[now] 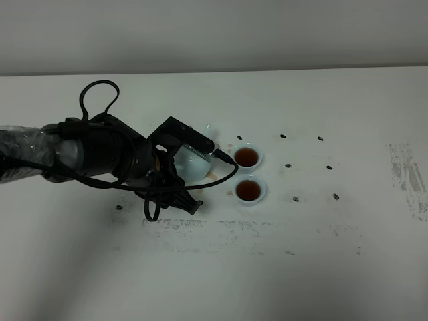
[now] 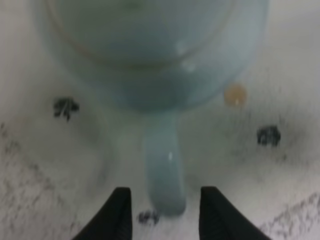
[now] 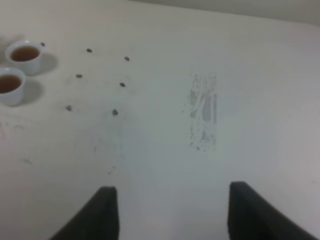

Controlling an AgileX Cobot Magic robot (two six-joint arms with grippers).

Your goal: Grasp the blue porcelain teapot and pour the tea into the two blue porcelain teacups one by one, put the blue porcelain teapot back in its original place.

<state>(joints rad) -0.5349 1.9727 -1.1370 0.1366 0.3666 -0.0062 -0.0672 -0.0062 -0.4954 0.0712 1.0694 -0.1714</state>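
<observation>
The blue porcelain teapot (image 1: 195, 164) stands upright on the white table, left of the two blue porcelain teacups (image 1: 247, 157) (image 1: 249, 191). Both cups hold dark reddish-brown tea. In the left wrist view the teapot's belly (image 2: 150, 55) fills the upper part of the frame and its loop handle (image 2: 164, 170) runs between my left gripper's (image 2: 165, 200) two black fingers, with a small gap on each side, so the jaws are open. My right gripper (image 3: 167, 200) is open over bare table, far from the cups (image 3: 24, 54) (image 3: 9, 85).
My left arm (image 1: 100, 154) and its cables cover the table left of the teapot. Small black marks (image 1: 294, 199) dot the table around the cups. A tea drop (image 2: 235, 95) lies beside the pot. Scuffed patches (image 1: 409, 177) mark the right side.
</observation>
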